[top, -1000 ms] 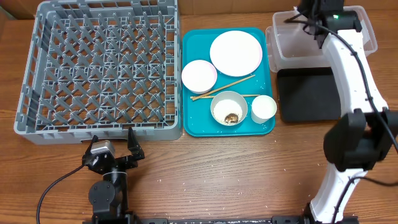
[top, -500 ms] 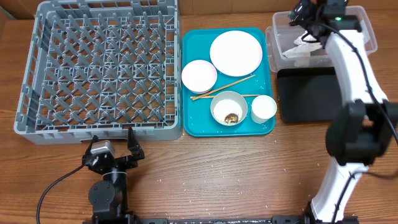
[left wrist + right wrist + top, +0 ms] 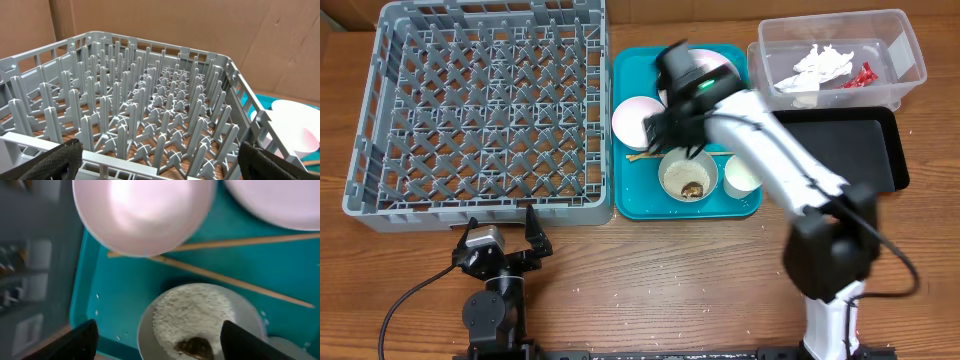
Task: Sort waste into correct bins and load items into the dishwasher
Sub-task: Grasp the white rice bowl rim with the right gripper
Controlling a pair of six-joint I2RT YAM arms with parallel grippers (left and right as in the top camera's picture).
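Note:
My right gripper [image 3: 678, 140] [image 3: 160, 341] hangs open and empty over the teal tray, just above a bowl [image 3: 688, 176] [image 3: 200, 315] holding white rice and a brown food lump [image 3: 192, 347]. An empty white-pink bowl [image 3: 636, 122] [image 3: 142, 212], two chopsticks [image 3: 648, 153] [image 3: 230, 280], the plate [image 3: 280, 200] and a small cup [image 3: 743, 173] share that tray. The crumpled napkin [image 3: 820, 65] and red wrapper [image 3: 861, 75] lie in the clear tub [image 3: 910, 60]. My left gripper [image 3: 505, 243] [image 3: 160, 165] stands open at the near wall of the grey dish rack [image 3: 480, 105] [image 3: 150, 100].
The black tray [image 3: 850, 150] lies in front of the clear tub, right of the teal tray [image 3: 630, 195]. Loose rice grains dot the wooden table near the front. My right arm reaches from the front right across the cup side of the teal tray.
My right arm swung from the clear tub to the teal tray, over the rice bowl. Its jaws opened, and the napkin and red wrapper now lie in the tub. The left arm stayed still.

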